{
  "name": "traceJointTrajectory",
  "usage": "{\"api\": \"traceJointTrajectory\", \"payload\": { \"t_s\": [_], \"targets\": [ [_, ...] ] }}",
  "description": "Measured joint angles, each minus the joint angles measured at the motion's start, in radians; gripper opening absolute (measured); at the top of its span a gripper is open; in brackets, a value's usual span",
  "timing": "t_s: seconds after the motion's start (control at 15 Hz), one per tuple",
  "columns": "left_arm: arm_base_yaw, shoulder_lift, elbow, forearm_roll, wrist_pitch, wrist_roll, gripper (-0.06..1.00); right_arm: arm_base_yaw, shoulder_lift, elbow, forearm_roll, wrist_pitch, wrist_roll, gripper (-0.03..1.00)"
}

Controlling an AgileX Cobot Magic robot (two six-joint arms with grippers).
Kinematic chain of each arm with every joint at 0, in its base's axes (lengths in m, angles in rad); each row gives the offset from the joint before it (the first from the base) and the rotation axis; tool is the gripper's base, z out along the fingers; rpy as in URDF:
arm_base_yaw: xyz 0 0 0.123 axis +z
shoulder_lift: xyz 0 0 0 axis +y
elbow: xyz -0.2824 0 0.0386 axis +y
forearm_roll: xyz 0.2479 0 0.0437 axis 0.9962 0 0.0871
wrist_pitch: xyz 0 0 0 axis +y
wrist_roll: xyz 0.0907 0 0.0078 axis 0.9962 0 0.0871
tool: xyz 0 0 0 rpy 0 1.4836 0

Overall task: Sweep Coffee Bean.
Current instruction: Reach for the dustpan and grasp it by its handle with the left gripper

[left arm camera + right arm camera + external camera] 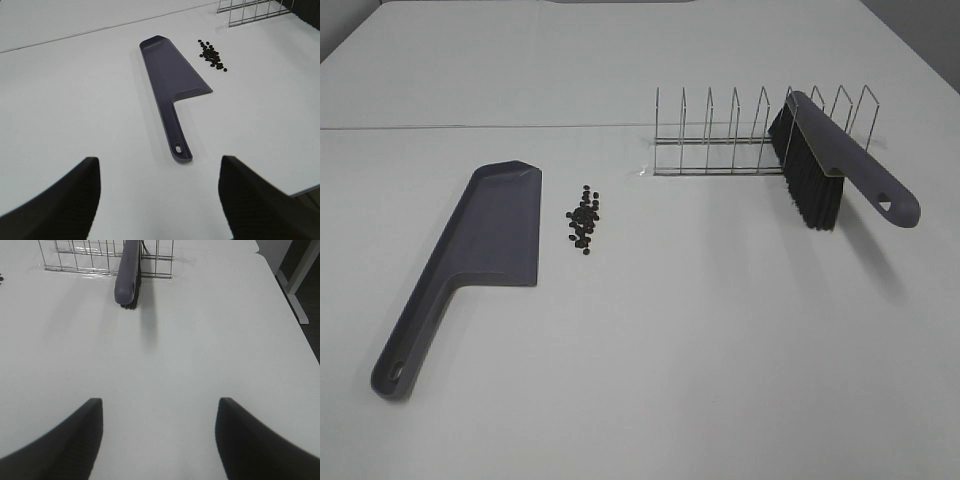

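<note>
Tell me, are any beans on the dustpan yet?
No, the beans lie piled on the table beside the dustpan.

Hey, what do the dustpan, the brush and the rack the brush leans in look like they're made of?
Dustpan: seemingly moulded plastic, matte grey-purple, one seamless piece with a hang hole. Brush: matching plastic back and handle; black bristles, probably synthetic. Rack: thin bare wire with a silvery shine, likely steel.
</note>
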Motion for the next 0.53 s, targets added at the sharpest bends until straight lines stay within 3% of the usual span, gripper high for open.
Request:
{"api": "traceJointTrajectory", "payload": {
  "t_s": [0.53],
  "targets": [
    [0.000,0.000,0.000,0.000,0.000,0.000,0.65,0.000,0.000,0.000,0.000,0.000,0.000,0.62]
  ]
}}
